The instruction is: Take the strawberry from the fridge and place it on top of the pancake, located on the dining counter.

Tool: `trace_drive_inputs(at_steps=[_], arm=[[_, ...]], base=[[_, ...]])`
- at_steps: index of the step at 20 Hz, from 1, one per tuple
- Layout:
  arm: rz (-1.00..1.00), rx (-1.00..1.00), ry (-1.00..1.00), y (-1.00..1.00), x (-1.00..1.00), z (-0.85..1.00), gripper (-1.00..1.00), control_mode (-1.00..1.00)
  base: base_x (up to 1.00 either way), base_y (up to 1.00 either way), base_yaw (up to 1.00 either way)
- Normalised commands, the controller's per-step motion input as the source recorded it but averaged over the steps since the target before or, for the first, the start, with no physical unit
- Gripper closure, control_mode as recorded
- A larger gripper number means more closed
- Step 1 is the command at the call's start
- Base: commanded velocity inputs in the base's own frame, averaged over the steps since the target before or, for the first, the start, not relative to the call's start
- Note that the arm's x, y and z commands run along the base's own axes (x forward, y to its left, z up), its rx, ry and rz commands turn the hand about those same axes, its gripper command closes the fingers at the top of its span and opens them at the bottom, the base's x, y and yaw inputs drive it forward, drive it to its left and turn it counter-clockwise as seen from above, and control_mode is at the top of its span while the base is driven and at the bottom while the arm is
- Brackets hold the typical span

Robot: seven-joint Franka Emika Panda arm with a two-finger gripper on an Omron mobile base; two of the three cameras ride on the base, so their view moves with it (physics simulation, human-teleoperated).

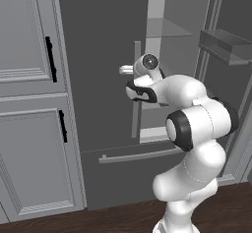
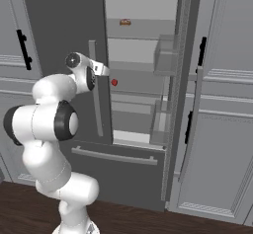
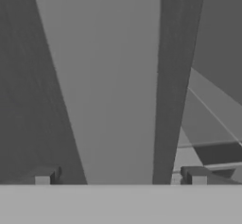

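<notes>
The fridge (image 2: 64, 25) is seen with its right door swung open and its left door shut; the open door stands edge-on, its shelf bins (image 2: 165, 55) facing the pale interior. A tall, narrow opening is left between the shut door's edge and the open door.

The gripper (image 3: 120, 176) is held at the left door's vertical bar handle (image 2: 95, 95), jaws spread wide, nothing held. In the hand view one dark fingertip (image 3: 45, 176) is seen on each side of the light grey bar, which runs up the middle; contact cannot be told.

The strawberry (image 2: 114, 82) is seen on a middle glass shelf, near the shut door's edge, just right of the handle. It is tiny, bright red, roundish. A small brown-and-tan item (image 2: 125, 22) lies on a higher shelf, well apart.

Fridge skin: dark grey, flat, matte. Handles: light grey, square-section bars; a horizontal one (image 1: 140, 154) is fitted on the bottom drawer. Panelled light grey cabinets (image 1: 29, 104) with black handles flank both sides. Floor (image 2: 148, 220): dark wood.
</notes>
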Motion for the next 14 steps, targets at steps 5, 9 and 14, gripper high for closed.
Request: trace_drive_inputs(at_steps=[5,9,14], arm=[[0.01,0.0,0.0,0.0,0.25,0.0,1.0,-1.0],[0.0,0.0,0.0,0.05,-0.16,0.0,1.0,-1.0],[0.0,0.0,-0.07,0.04,-0.69,0.0,1.0,-1.0]], base=[[0.0,0.0,0.0],[0.0,0.0,0.0],[0.0,0.0,0.0]])
